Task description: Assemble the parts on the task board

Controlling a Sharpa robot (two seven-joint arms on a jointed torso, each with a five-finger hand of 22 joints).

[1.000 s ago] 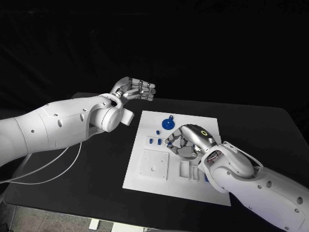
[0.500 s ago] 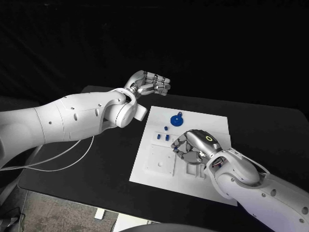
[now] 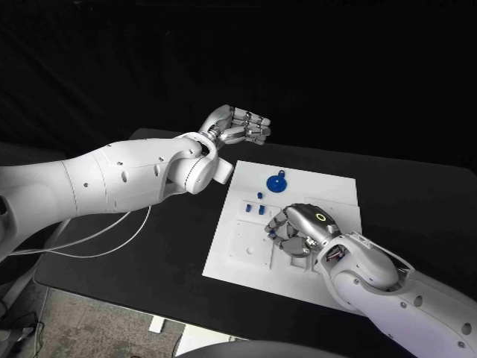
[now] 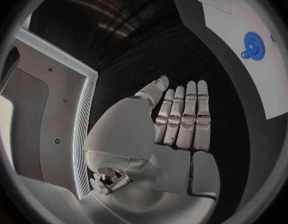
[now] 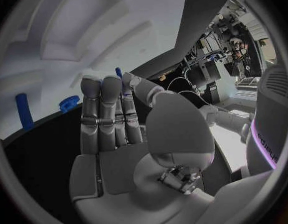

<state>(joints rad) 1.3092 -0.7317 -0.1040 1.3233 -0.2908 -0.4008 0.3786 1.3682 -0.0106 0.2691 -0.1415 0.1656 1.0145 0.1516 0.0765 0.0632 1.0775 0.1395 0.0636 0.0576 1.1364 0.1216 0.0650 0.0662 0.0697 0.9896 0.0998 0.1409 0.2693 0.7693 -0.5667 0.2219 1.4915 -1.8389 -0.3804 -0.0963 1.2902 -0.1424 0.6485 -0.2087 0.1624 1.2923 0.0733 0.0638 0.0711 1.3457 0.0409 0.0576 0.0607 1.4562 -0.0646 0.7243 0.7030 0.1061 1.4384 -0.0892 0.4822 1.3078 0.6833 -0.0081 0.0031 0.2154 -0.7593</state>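
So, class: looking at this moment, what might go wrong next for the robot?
The right hand hangs low over the task board among small blue parts; its fingers could knock them out of place. It also hides the board beneath it from the head view, so a misaligned part might go unnoticed.

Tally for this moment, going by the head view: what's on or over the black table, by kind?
White task board: 1
Large round blue part: 1
Small blue parts clear of the right hand: 3
Silver left hand: 1
Silver right hand: 1
Total: 7
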